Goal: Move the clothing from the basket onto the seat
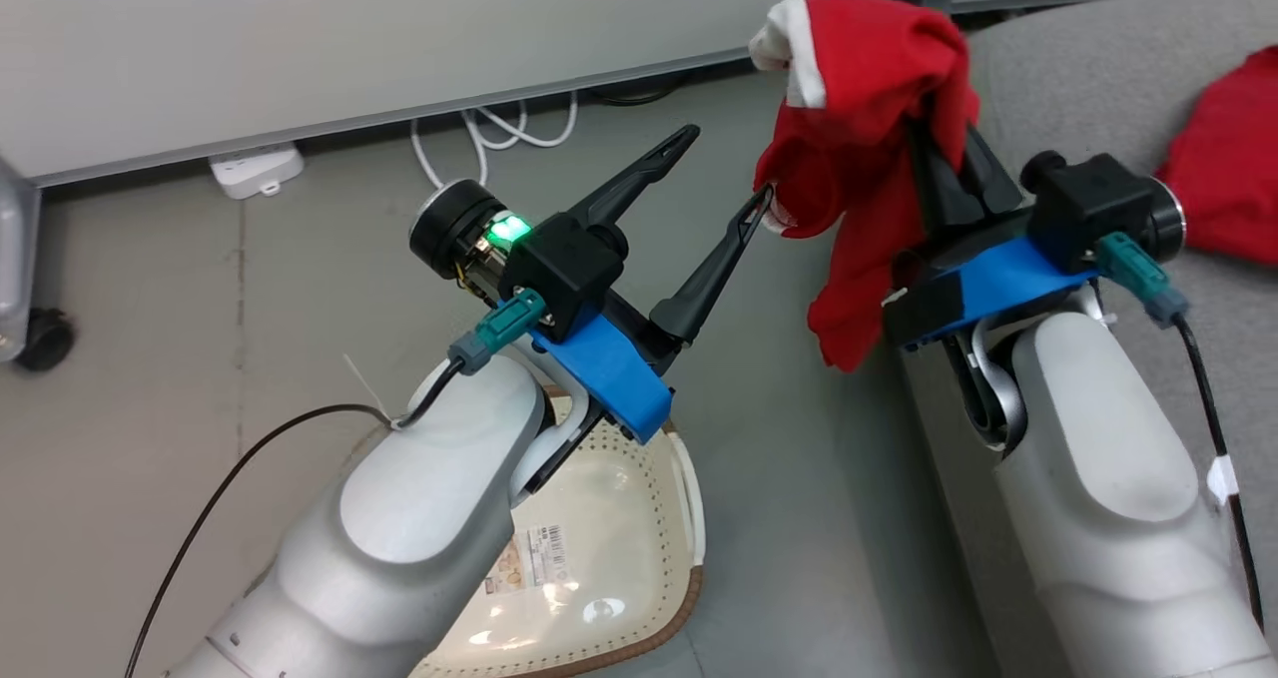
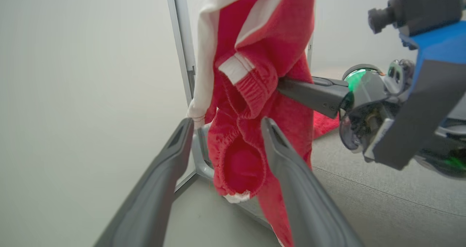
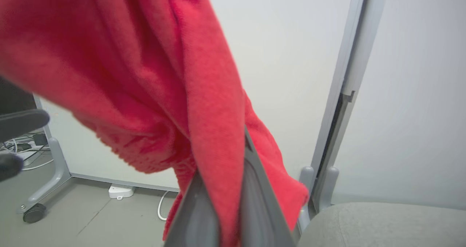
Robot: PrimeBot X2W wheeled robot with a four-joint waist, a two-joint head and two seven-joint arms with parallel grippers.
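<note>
You hold the red garment (image 1: 859, 109) high beside the seat (image 1: 1078, 89)
Your basket (image 1: 639, 648) shows no cloth at lower left; left tool (image 1: 727, 164) gapes wide, holding nothing; right tool (image 1: 949, 174) is clamped on the cloth, high, I judge, so its hem clears the seat's edge; the other garment (image 1: 1223, 174) already lies there.

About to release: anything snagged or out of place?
Nothing spilled or damaged. The held garment is bunched and draped over the shut right gripper, so it may cling on release. The left gripper is open, close beside it.
</note>
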